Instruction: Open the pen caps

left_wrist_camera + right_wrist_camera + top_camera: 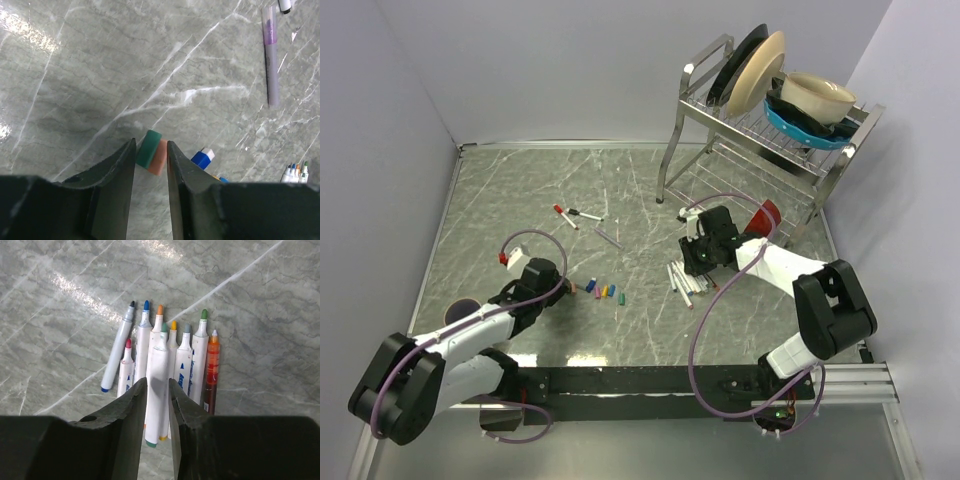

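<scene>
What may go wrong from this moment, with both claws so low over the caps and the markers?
The left claw straddles the green cap and a pink cap; lifting may drag or scatter them. The right claw flanks a green-tipped marker on the marker pile; it may roll off and smear ink.

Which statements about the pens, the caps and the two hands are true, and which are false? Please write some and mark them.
1. A green cap lies on the table at the tip of the left hand. True.
2. The pens below the right hand all wear caps. False: their coloured tips are bare.
3. A dish rack stands at the far right. True.
4. Two capped pens lie in that rack. False: they lie on the table, apart from it.
5. The right hand has a green-tipped pen inside it. True.
</scene>
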You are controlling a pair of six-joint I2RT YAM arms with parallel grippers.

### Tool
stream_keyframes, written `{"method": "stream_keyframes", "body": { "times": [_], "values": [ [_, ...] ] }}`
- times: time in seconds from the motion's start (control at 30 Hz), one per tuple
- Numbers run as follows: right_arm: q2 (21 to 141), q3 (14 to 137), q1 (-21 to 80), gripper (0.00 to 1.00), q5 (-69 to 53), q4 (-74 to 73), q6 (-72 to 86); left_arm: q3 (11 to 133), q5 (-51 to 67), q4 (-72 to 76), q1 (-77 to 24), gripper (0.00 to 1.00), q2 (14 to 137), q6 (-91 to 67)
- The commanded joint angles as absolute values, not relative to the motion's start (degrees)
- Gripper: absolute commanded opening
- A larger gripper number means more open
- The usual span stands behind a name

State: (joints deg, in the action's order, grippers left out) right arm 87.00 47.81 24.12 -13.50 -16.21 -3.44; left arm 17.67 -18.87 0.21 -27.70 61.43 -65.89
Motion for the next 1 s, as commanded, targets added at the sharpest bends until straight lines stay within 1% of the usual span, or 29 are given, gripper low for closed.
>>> {"method": "stream_keyframes", "body": {
  "times": [0.0,0.17,0.2,0.3,0.33,0.4,0.43,0.5,0.53,0.63,0.7,0.77,0.8,0.83,0.9,0.93,0.97],
  "values": [
    [87.4,50.5,23.6,0.32,-13.3,-16.6,-3.5,17.8,-18.4,2.0,-27.2,0.36,61.4,-66.7],
    [87.2,50.8,23.6,0.34,-13.4,-16.9,-3.7,18.1,-18.8,0.8,-27.1,0.42,60.2,-66.5],
    [87.1,50.9,23.7,0.35,-13.6,-17.0,-3.7,18.5,-18.8,0.7,-27.0,0.46,59.9,-66.3],
    [86.3,51.4,23.7,0.38,-15.0,-17.9,-4.7,19.6,-19.2,0.2,-26.6,0.54,58.9,-65.0],
    [86.0,52.0,23.7,0.4,-16.4,-18.5,-6.1,20.0,-18.8,0.1,-26.5,0.59,58.5,-64.3],
    [84.8,52.8,23.6,0.43,-18.7,-20.5,-7.9,21.3,-18.2,0.3,-25.8,0.67,58.3,-61.8],
    [84.4,53.6,23.6,0.45,-20.2,-21.3,-10.0,21.9,-17.9,0.5,-25.5,0.75,58.1,-61.0],
    [82.7,54.4,23.6,0.47,-25.2,-24.4,-13.0,23.8,-16.7,1.3,-24.1,0.85,58.4,-58.8],
    [82.1,54.7,23.6,0.48,-26.9,-25.0,-15.1,24.8,-16.4,1.5,-23.6,0.92,59.3,-58.1],
    [79.3,54.8,23.5,0.5,-31.6,-27.0,-18.5,29.8,-14.2,1.2,-20.7,1.0,63.8,-55.6],
    [77.2,54.7,23.6,0.5,-33.7,-27.9,-19.7,34.9,-12.0,0.7,-18.4,0.99,67.1,-54.1],
    [75.4,54.3,23.5,0.51,-34.5,-27.9,-20.4,38.8,-10.7,-1.9,-16.9,0.99,73.4,-53.9],
    [74.8,54.2,23.5,0.51,-34.9,-28.0,-20.5,43.4,-9.8,-3.1,-15.6,0.99,75.7,-53.9],
    [74.4,54.2,23.5,0.51,-35.1,-28.0,-20.6,45.9,-9.5,-4.4,-15.0,0.97,80.5,-53.9],
    [73.4,54.2,23.6,0.51,-35.2,-28.1,-20.6,53.4,-9.1,-8.8,-14.0,0.9,85.5,-53.7],
    [73.1,54.2,23.6,0.51,-35.6,-28.1,-20.6,56.0,-9.5,-10.7,-13.8,0.8,90.4,-53.7],
    [72.6,54.1,23.6,0.51,-35.9,-28.1,-20.7,58.5,-9.8,-13.7,-13.6,0.74,92.7,-53.7]
  ]
}}
